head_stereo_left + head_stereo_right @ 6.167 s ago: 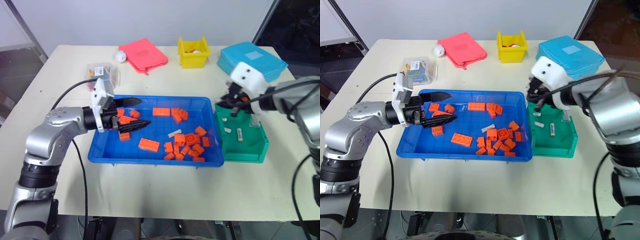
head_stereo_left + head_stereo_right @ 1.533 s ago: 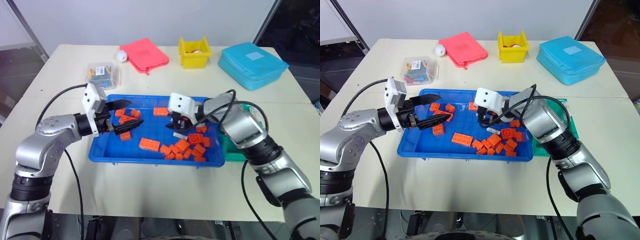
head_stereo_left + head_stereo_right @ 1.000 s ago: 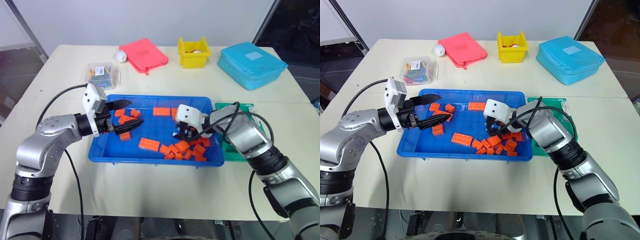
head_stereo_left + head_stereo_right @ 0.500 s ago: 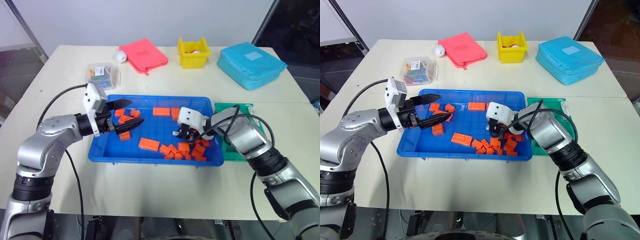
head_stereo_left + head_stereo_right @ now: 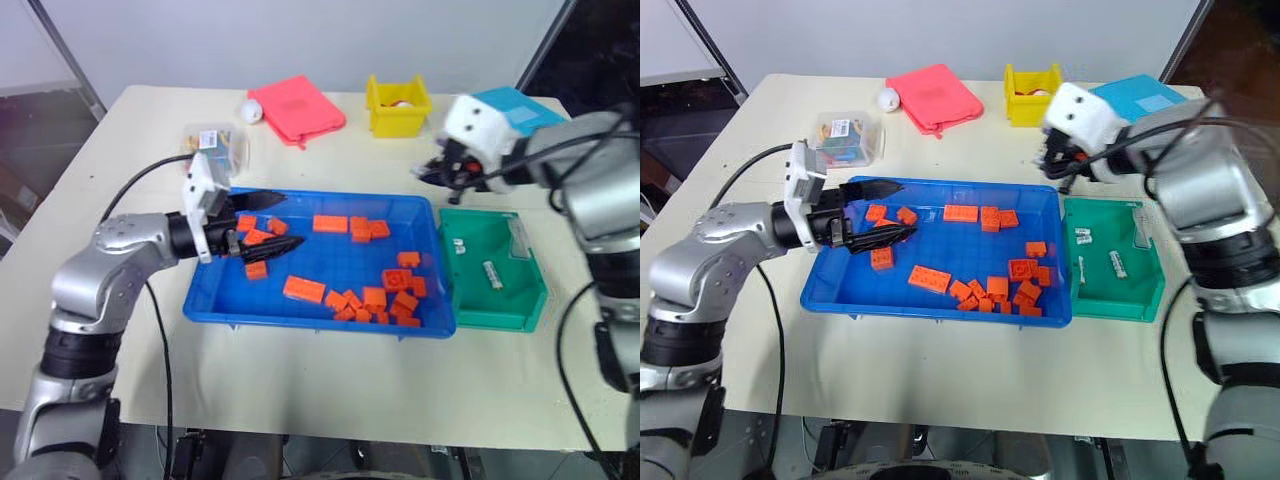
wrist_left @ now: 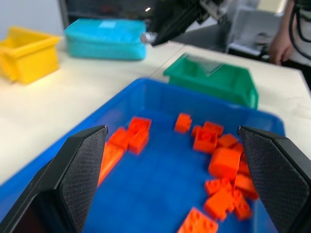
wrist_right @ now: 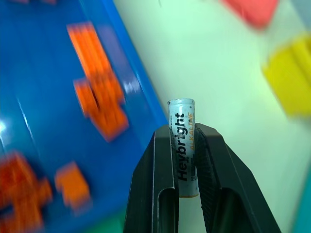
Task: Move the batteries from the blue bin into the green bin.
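The blue bin (image 5: 310, 325) lies mid-table with several orange bricks (image 5: 385, 295) in it. To its right stands the green bin (image 5: 500, 305), with batteries (image 5: 1116, 263) on its floor. My right gripper (image 5: 440, 172) hovers above the blue bin's far right corner, just behind the green bin. It is shut on a silvery-white battery (image 7: 183, 145), which stands upright between the fingers. My left gripper (image 5: 290, 222) points level over the blue bin's left part, open and empty, with bricks below it.
Along the table's far edge lie a pink case (image 5: 297, 105), a white ball (image 5: 254, 112), a yellow bin (image 5: 398, 103) and a light-blue zipped case (image 5: 515, 105). A clear box of small items (image 5: 215, 145) sits behind my left gripper. A person's hand (image 6: 279, 46) shows beyond the table.
My right gripper shut on a battery among the bricks, then rose out of the blue bin and swung right and back toward the green bin. The camera has shifted.
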Available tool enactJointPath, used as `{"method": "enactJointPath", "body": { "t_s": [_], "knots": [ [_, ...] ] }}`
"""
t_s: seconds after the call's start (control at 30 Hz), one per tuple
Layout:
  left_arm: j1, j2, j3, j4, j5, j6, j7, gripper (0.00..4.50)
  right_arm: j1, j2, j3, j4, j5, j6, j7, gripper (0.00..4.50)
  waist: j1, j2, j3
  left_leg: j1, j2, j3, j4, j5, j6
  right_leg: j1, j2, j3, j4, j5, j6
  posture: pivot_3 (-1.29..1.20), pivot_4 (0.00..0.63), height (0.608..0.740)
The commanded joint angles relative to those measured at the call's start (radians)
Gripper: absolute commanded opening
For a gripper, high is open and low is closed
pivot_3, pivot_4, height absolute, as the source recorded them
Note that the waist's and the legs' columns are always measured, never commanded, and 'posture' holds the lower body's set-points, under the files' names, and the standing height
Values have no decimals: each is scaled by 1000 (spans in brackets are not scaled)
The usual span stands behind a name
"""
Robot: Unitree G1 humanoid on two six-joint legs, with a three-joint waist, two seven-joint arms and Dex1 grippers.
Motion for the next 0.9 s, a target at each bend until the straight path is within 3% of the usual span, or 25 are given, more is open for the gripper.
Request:
{"method": "enactJointPath", "body": {
  "t_s": [0.03,0.3,0.6,0.9],
  "knots": [
    [-52,-24,-34,49,31,-55,-45,4500,87,-98,-85,-86,25,33,15,5,1,0,0,0,0,0,0,0,0,0,0,0,0,0,0,0,150,740],
    [-104,-53,-65,156,82,-114,-110,4500,346,-171,-229,-177,95,113,-31,5,-12,0,0,1,1,1,1,0,0,0,2,1,2,0,0,0,150,740],
    [-96,-37,-46,162,91,-104,-118,4500,427,-130,-278,-170,132,124,-135,4481,-23,0,0,1,1,1,1,0,0,0,1,1,2,0,0,0,150,740],
    [-112,54,117,228,82,-91,-11,4500,177,13,-371,97,158,8,-306,4481,-26,0,0,2,1,1,1,1,-1,0,2,1,3,0,1,0,150,740]
  ]
}}
